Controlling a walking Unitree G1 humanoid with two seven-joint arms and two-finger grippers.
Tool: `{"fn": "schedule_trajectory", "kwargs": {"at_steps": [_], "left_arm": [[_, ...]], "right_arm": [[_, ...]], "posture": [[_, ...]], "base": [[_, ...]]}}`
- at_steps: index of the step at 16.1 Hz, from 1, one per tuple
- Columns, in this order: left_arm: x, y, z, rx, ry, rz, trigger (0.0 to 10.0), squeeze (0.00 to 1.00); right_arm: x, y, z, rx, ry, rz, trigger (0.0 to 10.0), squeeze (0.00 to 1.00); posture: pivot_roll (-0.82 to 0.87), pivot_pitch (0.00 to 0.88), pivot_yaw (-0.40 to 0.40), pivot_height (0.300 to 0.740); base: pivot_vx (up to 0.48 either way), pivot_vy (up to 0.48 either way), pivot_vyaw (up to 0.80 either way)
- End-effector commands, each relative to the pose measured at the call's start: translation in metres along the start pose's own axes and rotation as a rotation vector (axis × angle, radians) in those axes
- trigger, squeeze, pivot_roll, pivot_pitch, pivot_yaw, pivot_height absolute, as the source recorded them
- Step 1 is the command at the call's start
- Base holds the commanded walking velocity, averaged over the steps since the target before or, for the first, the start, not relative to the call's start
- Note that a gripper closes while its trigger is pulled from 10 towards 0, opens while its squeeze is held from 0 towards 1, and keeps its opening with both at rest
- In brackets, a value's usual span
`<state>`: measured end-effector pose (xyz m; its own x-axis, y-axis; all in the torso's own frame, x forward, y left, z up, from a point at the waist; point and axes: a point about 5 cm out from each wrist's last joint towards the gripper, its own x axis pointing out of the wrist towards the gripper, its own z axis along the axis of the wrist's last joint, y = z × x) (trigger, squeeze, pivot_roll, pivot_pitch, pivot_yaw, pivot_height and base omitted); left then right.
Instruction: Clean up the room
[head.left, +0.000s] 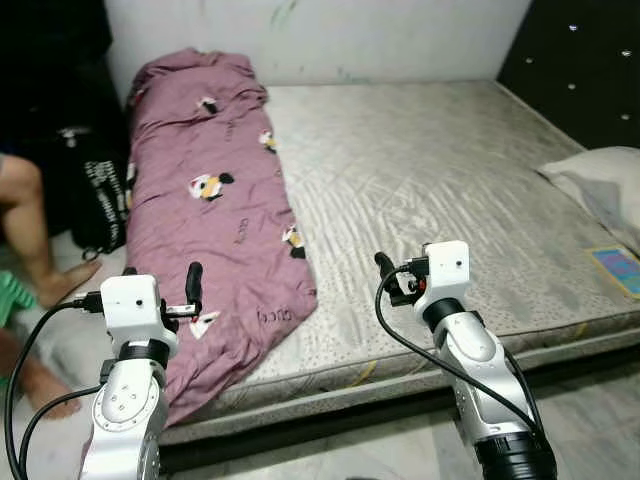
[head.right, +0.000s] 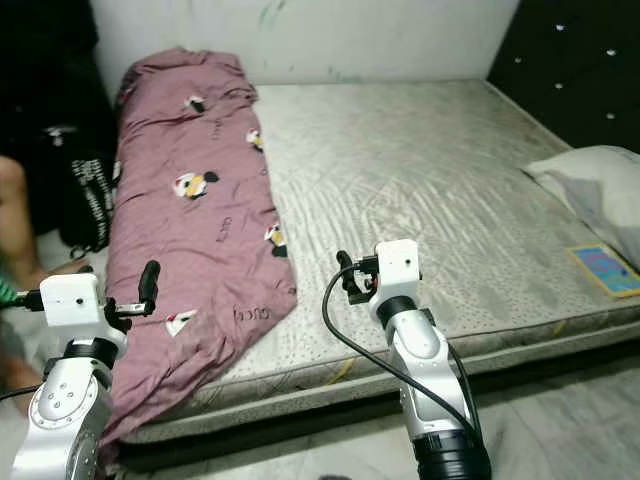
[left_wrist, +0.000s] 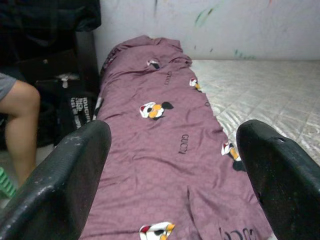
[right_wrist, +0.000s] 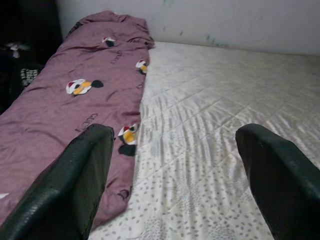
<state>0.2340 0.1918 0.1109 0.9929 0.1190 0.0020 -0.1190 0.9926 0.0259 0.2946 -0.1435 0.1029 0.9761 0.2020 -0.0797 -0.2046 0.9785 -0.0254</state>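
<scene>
A mauve blanket with cartoon prints lies folded lengthwise along the left side of the grey mattress, its near end drooping over the front edge. My left gripper is held up over the blanket's near end, open, nothing between its fingers. My right gripper hovers open above the mattress's front part, just right of the blanket. Both arms are raised in front of the bed.
A pale pillow lies at the mattress's right edge with a small colourful card in front of it. A person's bare legs and a dark bag are to the left of the bed. Black headboard on the right.
</scene>
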Motion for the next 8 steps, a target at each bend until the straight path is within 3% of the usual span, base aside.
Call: {"fn": "schedule_trajectory", "kwargs": {"at_steps": [1,4,8], "left_arm": [[-0.0011,0.0004,0.0011,-0.002,0.003,0.002,10.0,0.00],[-0.0008,0.0000,0.0017,0.000,0.000,0.000,10.0,0.00],[0.0004,-0.0006,0.0032,0.004,-0.003,0.012,10.0,0.00]], "right_arm": [[-0.0006,-0.0018,0.0024,-0.002,-0.003,-0.004,10.0,0.00],[-0.0003,-0.0009,0.0026,-0.006,-0.003,0.004,10.0,0.00],[0.0008,-0.0007,0.0028,-0.012,0.001,0.014,10.0,0.00]], "posture": [[-0.03,0.045,-0.047,0.676],[-0.03,0.044,-0.049,0.636],[-0.03,0.046,-0.061,0.631]], "base": [[0.000,0.000,0.00],[0.000,0.000,0.00],[0.000,0.000,0.00]]}}
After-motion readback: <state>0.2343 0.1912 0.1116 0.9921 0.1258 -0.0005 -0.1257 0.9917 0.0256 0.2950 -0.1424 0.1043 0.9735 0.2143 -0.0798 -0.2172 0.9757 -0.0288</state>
